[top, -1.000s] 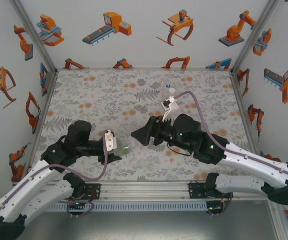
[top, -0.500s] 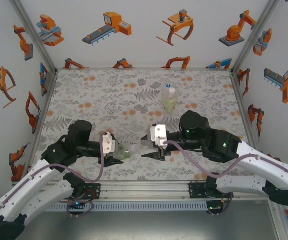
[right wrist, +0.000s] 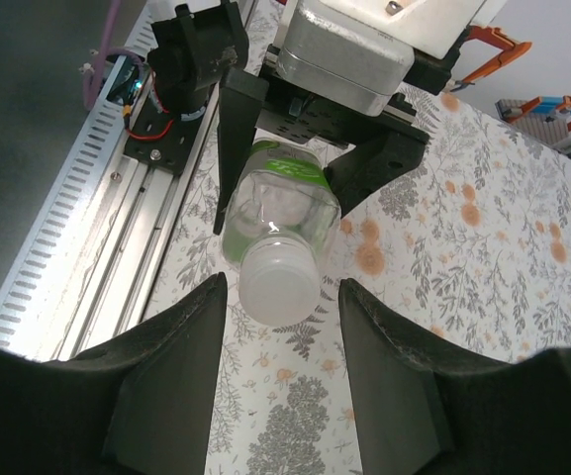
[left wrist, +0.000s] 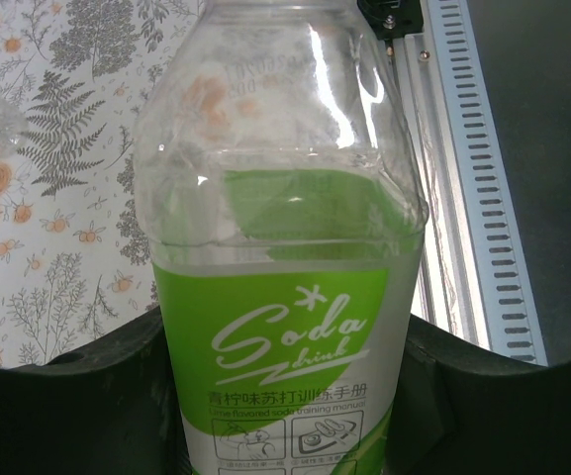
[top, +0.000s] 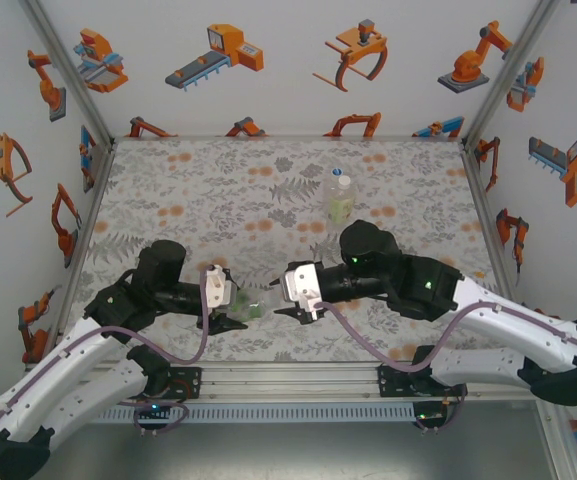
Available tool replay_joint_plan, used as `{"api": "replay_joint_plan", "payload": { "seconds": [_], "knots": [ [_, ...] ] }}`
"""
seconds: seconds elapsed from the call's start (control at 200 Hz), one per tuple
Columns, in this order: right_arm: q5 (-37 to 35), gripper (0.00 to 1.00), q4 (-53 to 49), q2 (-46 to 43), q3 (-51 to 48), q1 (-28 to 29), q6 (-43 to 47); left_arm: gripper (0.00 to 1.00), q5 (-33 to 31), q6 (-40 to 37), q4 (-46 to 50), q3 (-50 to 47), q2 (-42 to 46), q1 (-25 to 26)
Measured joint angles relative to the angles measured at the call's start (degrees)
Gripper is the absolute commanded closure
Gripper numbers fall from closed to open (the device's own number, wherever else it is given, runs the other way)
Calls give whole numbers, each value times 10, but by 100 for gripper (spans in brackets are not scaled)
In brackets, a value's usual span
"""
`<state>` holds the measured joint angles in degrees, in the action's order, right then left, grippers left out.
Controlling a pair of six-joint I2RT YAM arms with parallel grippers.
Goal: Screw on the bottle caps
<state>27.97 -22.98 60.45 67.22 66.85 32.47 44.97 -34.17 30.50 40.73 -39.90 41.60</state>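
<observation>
— Green-label bottle (left wrist: 285,297), where is it?
— In my left gripper (top: 238,310), clenched on the label band. It lies roughly level well above the worktop (top: 188,190), by the near edge, left of centre. Neck points right, at my other arm.
— Why sideways?
— My guess: it puts the cap (right wrist: 280,287) in line with my right gripper (top: 278,302), so a wrist roll can turn it. The left one just holds the body against twist.
— Right jaws?
— Released. Fingers (right wrist: 166,376) straddle the cap, gap on both sides, no contact yet.
— Cap seated?
— It sits on the neck. Can't tell if the thread has caught or how far down it is; the right wrist view looks at it end-on.
— Anything else blocked?
— Left wrist view cuts the bottle off at the shoulder and partway down the label. From overhead it's mostly buried between the two grippers; I pick out a green sliver.
— Other bottles?
— Two, close together (top: 339,197), upright toward the far edge, right of centre, well apart from both arms. White top on one, blue on the other; too small to say if they're tight.
— Next?
— Close squarely on the cap, then turn. Risk as I see it: an off-centre grip cocks the cap.
</observation>
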Motion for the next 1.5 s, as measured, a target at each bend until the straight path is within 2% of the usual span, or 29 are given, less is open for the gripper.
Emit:
{"api": "replay_joint_plan", "payload": {
  "seconds": [0.571,0.671,0.821,0.851,0.946,1.162,1.282,1.387,1.452,1.502],
  "knots": [
    [1,59,5,13,-6,0,2,100,1,-1,0,0,2,0],
    [1,70,7,13,-7,0,-3,100,1,-2,0,0,2,0],
    [-7,95,24,8,-18,0,-36,100,-1,-2,8,0,5,0],
    [-10,100,32,4,-25,0,-51,100,-2,-2,10,0,5,0],
    [-31,100,71,-13,-54,0,-129,100,-8,-2,16,0,7,0],
    [-141,100,160,-32,-113,0,-437,100,-54,1,21,0,11,0],
    [-181,100,184,-27,-127,5,-564,100,-77,5,30,0,12,0],
    [-220,97,185,-19,-126,18,-634,100,-90,5,40,0,14,0],
    [-246,89,172,-12,-120,22,-678,100,-99,7,41,0,14,0],
    [-268,87,151,-6,-108,24,-724,100,-108,9,40,0,14,0]
  ]
}}
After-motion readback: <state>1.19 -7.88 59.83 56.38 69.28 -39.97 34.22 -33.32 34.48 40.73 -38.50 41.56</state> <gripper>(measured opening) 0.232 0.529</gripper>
